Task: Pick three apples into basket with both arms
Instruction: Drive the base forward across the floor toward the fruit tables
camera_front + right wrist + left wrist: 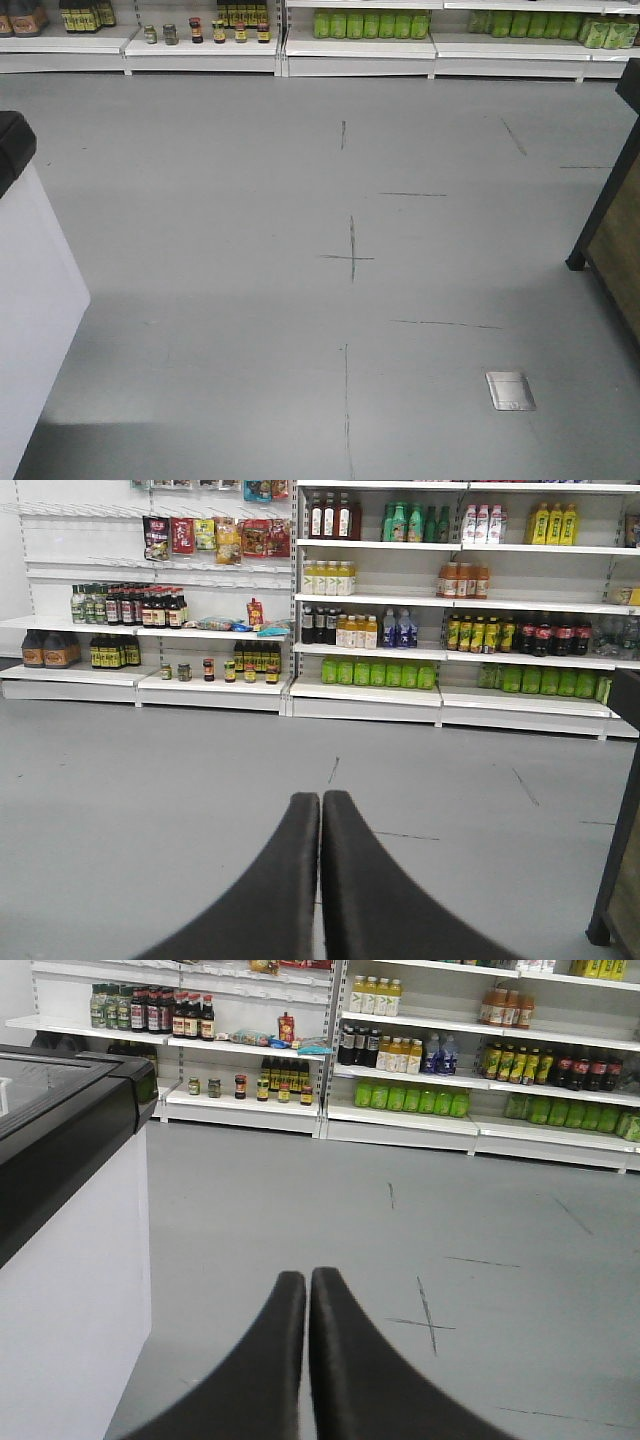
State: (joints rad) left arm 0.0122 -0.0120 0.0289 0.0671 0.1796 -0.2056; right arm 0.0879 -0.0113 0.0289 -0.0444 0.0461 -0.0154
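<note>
Grey floor (250, 200) is seen before the shelves (360, 690); apples and basket are unseen, so all is judged undone. Left gripper (307, 1285) and right gripper (320, 808) are each shut.

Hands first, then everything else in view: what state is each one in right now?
Left hand: shut, holding nothing.
Right hand: shut, holding nothing.
Freezer: lid looks closed.
Floor plate: closed, flush with the floor.
Shelves: stocked with bottles and jars.

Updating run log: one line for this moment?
left gripper shut, empty | right gripper shut, empty | apples, basket not in view | ahead: shelves
</note>
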